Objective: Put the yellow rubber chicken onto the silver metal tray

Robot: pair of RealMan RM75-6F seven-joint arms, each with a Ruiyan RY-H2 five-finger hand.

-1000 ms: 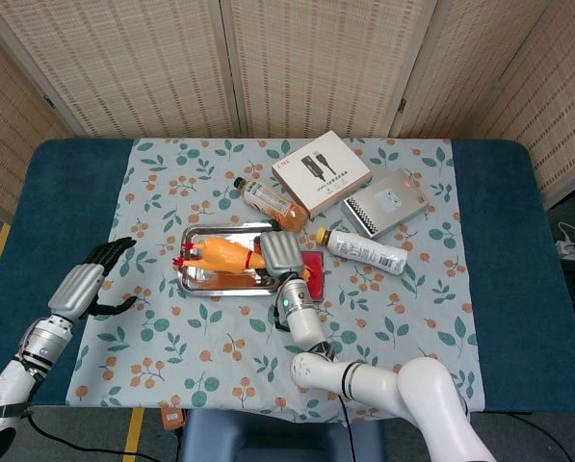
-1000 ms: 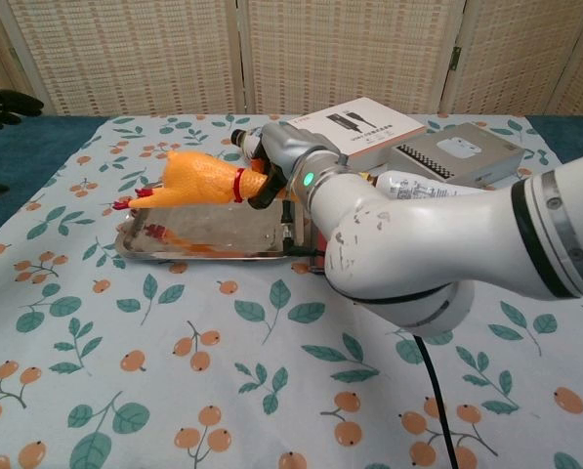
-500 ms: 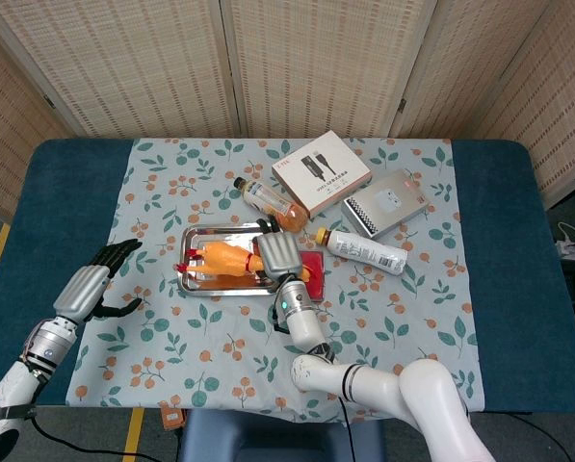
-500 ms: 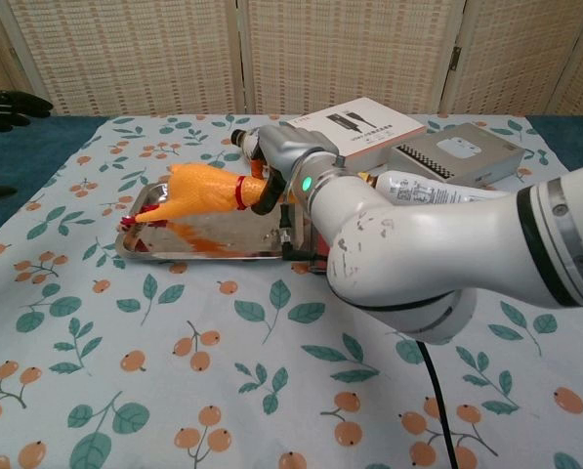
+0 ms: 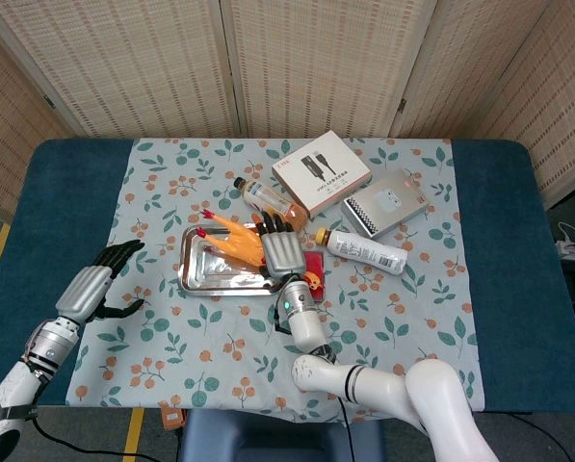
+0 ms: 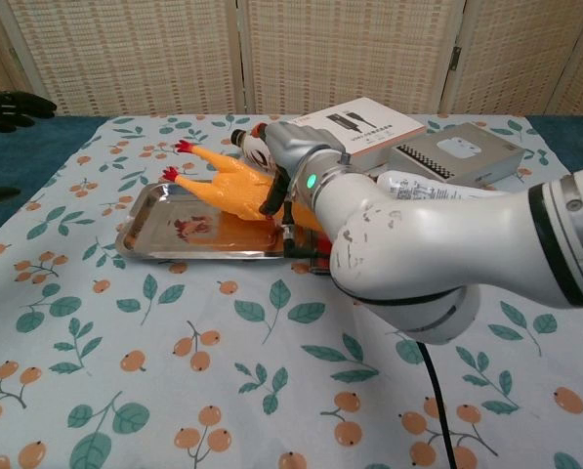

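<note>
Right hand: mine, over the body end of the rubber chicken; letting it go, fingers spread open.
Chicken pose: tilted, red feet up and pointing away toward the far left corner, lower end down near the tray floor.
Chicken place: over the right part of the tray, lower end close to or touching it, can't tell which; nor can I tell where the weight is, so I can't say whether it's set down.
Tray: silver, on the flowered cloth, long side toward me; bare metal on its left half, room to drop the chicken there.
Left hand: off to the left at the cloth's edge, well apart from the tray, holding nothing, fingers spread; parked out of the way, I reckon.
Red thing: flat, just beside the tray's right end, mostly under my hand; can't say what it is.
Count, chicken: one.
Count, tray: one.
Count, bottles: two; orange one lying just behind the tray, white one lying to the right.
Count, boxes: two; white one with a cable picture, grey one beside it.
Count, hands: two.
</note>
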